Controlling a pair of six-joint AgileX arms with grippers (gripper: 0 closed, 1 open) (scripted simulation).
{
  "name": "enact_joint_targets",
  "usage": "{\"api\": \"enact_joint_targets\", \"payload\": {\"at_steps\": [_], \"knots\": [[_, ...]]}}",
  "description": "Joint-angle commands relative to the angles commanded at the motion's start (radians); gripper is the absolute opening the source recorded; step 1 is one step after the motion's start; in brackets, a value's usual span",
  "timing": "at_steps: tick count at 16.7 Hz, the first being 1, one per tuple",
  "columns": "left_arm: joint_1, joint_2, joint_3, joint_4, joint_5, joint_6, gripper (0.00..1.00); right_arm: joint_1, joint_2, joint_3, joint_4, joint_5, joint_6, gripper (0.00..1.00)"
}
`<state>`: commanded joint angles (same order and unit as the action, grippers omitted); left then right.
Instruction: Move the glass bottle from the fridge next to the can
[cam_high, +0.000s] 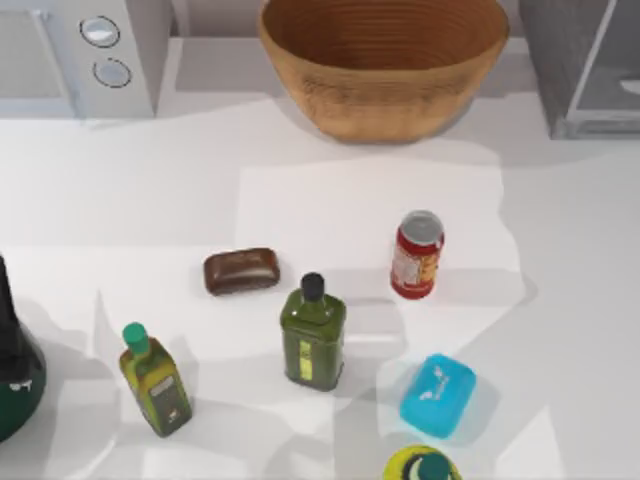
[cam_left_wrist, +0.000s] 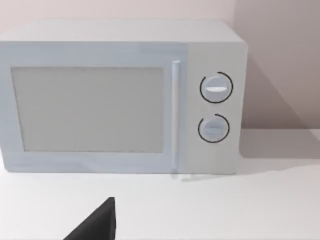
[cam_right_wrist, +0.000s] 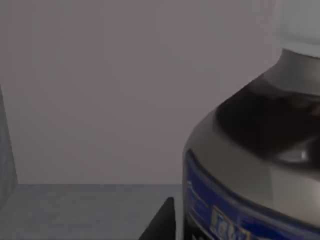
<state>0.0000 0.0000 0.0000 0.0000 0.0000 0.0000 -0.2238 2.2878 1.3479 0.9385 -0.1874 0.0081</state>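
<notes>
While our right gripper's finger (cam_right_wrist: 161, 222) sits just beside the glass bottle (cam_right_wrist: 250, 170) inside the fridge (cam_high: 585, 70), we cannot tell its grip. We judge this the pickup; next we must lift out toward the can (cam_high: 417, 255).

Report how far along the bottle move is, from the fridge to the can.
Done: nothing delivered; the spot beside the can holds no glass bottle. In hand: the right wrist view sits close against the glass bottle, grey walls behind it, seemingly inside the fridge, a dark fingertip beside the bottle. A grasp can't be confirmed. Left: grip, lift out, carry, set down by the can.
</notes>
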Motion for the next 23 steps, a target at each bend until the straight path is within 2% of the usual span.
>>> {"api": "enact_joint_targets", "payload": {"at_steps": [5,6,15,23], "knots": [[0.000,0.000,0.000,0.000,0.000,0.000,1.00,0.000,0.000,0.000,0.000,0.000,0.000,0.02],[0.000,0.000,0.000,0.000,0.000,0.000,1.00,0.000,0.000,0.000,0.000,0.000,0.000,0.00],[0.000,0.000,0.000,0.000,0.000,0.000,1.00,-0.003,-0.005,0.001,-0.004,0.000,0.001,0.00],[0.000,0.000,0.000,0.000,0.000,0.000,1.00,-0.003,-0.112,0.045,-0.156,-0.002,0.002,0.00]]}}
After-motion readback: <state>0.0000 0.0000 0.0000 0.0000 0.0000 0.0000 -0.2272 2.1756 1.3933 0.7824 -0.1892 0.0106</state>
